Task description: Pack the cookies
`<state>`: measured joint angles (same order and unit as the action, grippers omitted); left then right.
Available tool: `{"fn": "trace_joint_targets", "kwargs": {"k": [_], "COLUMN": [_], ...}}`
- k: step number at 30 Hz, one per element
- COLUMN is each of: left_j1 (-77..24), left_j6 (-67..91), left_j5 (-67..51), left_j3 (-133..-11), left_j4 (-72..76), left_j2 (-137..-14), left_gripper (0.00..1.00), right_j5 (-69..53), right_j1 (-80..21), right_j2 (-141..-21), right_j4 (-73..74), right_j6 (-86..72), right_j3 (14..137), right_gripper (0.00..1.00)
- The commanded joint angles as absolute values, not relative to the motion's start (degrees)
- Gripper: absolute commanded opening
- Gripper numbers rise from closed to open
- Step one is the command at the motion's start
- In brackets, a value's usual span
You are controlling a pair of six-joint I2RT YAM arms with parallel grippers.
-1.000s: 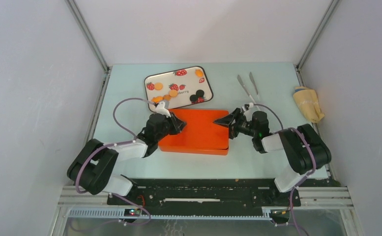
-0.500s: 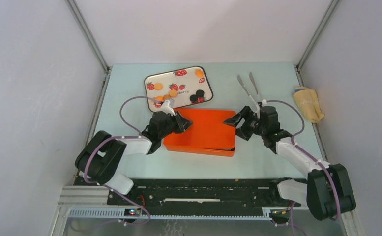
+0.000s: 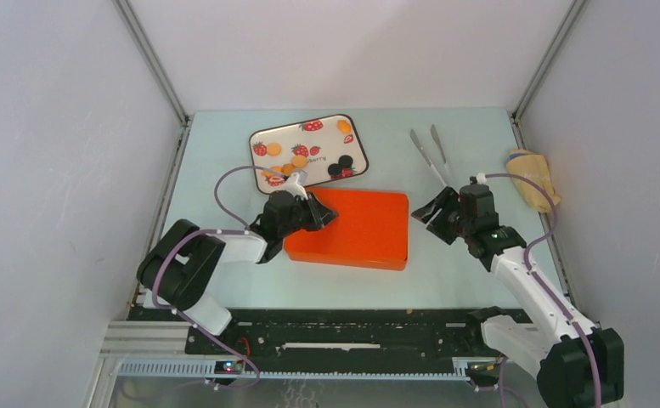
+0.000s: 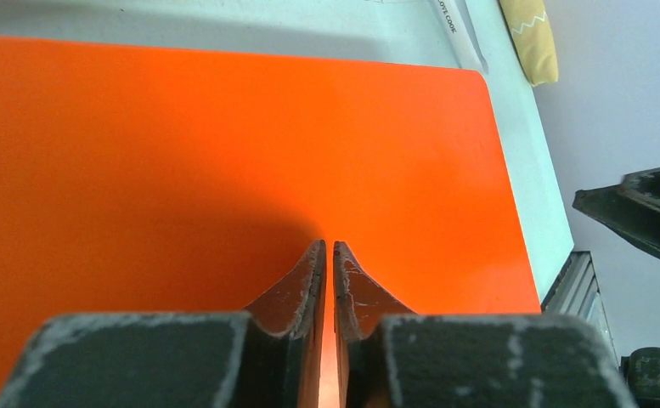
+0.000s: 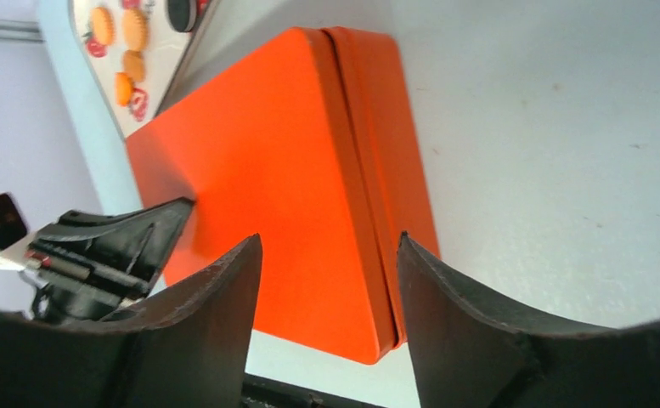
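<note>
The cookies (image 3: 295,161) are small golden-orange and black discs lying on a strawberry-print tray (image 3: 330,141) at the back; some show in the right wrist view (image 5: 134,29). In front of the tray sits a closed orange box (image 3: 356,229) with its lid on. My left gripper (image 3: 324,218) is shut, its tips (image 4: 328,246) resting over the lid (image 4: 224,127) near the box's left end. My right gripper (image 3: 433,212) stands open just right of the box, apart from it, with the box's corner (image 5: 309,170) framed between its fingers (image 5: 330,240).
Metal tongs (image 3: 429,153) lie behind the right gripper. A yellow cloth (image 3: 532,178) lies at the table's right edge. The enclosure walls rise close on both sides, and the arm bases and a black rail run along the near edge.
The orange box has slid a little to the right. My right gripper has come off its right end and drawn back to the right. The left gripper followed the box.
</note>
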<state>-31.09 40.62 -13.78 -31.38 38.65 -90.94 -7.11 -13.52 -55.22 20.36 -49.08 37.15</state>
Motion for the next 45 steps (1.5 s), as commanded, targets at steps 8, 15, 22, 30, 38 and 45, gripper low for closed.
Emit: {"fn": "trace_joint_targets", "kwargs": {"k": [8,15,22,30,38,45], "left_j1": [-32.0,-23.8,-22.0,-25.1,-30.0,-30.8], "left_j6": [37.5,40.5,41.1,41.4,41.6,41.2], "left_j5": [4.8,13.3,13.4,8.2,5.3,4.6], "left_j3": [-39.9,-42.5,-39.2,-42.5,-46.8,-47.4], "left_j4": [-4.2,-21.9,-17.9,-13.4,-12.7,-13.2], "left_j2": [-65.4,-61.7,-72.2,-82.0,-84.0,-84.8], "left_gripper": [0.13,0.11,0.04,0.01,0.01,0.01], "right_j5": [-0.1,0.8,-2.2,-7.4,-15.7,-7.2], "right_j1": [-12.9,-12.1,-11.7,-11.4,-21.1,-21.4], "right_j2": [-64.5,-72.7,-80.5,-90.4,-95.5,-93.4], "right_j4": [22.4,24.1,23.4,23.8,23.6,28.5], "right_j6": [-44.4,-41.4,-40.6,-38.3,-36.3,-37.7], "right_j3": [40.5,45.3,47.9,51.9,58.7,59.5], "right_gripper": [0.11,0.0,0.0,0.0,0.0,0.0]}}
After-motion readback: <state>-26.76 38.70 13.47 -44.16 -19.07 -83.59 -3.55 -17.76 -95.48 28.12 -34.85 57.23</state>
